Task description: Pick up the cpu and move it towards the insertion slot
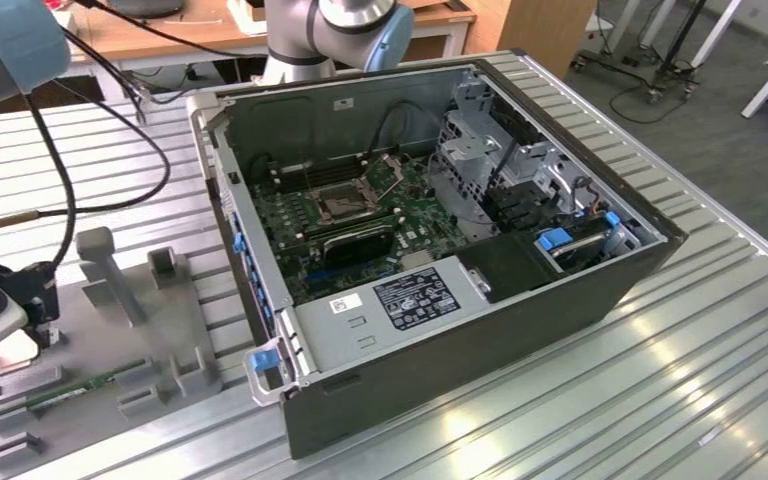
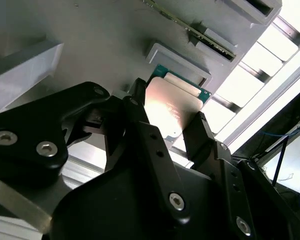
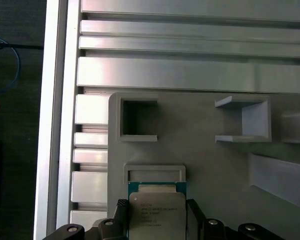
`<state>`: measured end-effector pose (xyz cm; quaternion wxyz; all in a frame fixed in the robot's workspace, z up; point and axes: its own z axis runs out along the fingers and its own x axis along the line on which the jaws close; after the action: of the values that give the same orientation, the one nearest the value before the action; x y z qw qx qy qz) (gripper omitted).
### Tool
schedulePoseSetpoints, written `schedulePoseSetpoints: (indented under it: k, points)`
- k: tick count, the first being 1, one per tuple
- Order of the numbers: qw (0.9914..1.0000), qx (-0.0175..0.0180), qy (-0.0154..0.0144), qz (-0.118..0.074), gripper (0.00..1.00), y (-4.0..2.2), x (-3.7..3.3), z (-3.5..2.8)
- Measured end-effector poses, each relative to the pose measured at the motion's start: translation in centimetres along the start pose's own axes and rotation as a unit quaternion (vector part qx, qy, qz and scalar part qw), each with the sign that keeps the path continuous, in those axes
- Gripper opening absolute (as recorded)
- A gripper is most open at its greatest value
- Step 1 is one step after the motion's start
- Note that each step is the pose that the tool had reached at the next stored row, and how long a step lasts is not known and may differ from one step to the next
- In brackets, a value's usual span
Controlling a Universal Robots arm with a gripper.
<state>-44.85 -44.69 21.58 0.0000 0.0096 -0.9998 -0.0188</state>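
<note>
Silvery cpu (image 3: 156,212) sits clamped edgewise in your end effector (image 2: 169,105), likely sparing its contacts, grey holder (image 3: 155,169) just beneath.

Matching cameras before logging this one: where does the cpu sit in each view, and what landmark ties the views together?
Exterior view: a small pale patch at the exterior view's far left edge, probably the cpu.
First wrist view: cpu just beside the framed nest.
Second wrist view: cpu mid-picture, beside that nest.
Shared landmark: the grey fixture plate.
</note>
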Motion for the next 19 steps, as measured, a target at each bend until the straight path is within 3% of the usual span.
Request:
schedulePoseSetpoints:
  k: [9,19]
  points:
    - [1.0,0.0,0.0,0.0,0.55,0.06,0.0,-1.55]
    - [1.0,0.0001,0.0001,0.0,0.55,0.06,0.0,-1.68]
